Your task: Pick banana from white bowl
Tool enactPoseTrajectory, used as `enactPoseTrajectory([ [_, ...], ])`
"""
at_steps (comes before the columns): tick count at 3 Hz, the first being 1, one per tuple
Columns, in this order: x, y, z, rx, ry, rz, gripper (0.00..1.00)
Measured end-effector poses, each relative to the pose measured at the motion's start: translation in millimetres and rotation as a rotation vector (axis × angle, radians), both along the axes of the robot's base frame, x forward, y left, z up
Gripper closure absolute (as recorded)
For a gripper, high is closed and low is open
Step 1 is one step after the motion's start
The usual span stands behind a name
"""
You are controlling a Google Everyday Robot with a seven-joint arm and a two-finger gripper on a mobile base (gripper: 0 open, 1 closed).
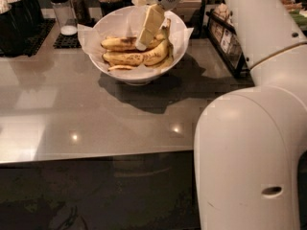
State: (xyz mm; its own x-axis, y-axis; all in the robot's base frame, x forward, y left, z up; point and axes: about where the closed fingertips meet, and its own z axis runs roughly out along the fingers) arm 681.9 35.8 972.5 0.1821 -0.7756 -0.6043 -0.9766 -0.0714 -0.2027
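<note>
Gripper (141, 44) is hanging above the bowl (144, 74) from one o'clock, tip toward the banana (125, 43) lying centre; spread or pinching, can't tell. It's needing a crosswise straddle, mid-banana, clear of other bananas (129, 59).

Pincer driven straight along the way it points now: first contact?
Likely the top banana in the white bowl; the pincer points down-left close above it, though depth is unclear.

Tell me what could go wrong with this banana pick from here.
The claw hangs above the white bowl, at a banana packed against other bananas: it may grab two or knock one out. The crinkled paper liner could snag and lift along.
</note>
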Motion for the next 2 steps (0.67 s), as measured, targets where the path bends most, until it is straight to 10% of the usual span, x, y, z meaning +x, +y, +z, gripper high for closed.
enactPoseTrajectory([
  [2, 7.3, 0.5, -8.4, 0.019, 0.000, -0.025, 0.00],
])
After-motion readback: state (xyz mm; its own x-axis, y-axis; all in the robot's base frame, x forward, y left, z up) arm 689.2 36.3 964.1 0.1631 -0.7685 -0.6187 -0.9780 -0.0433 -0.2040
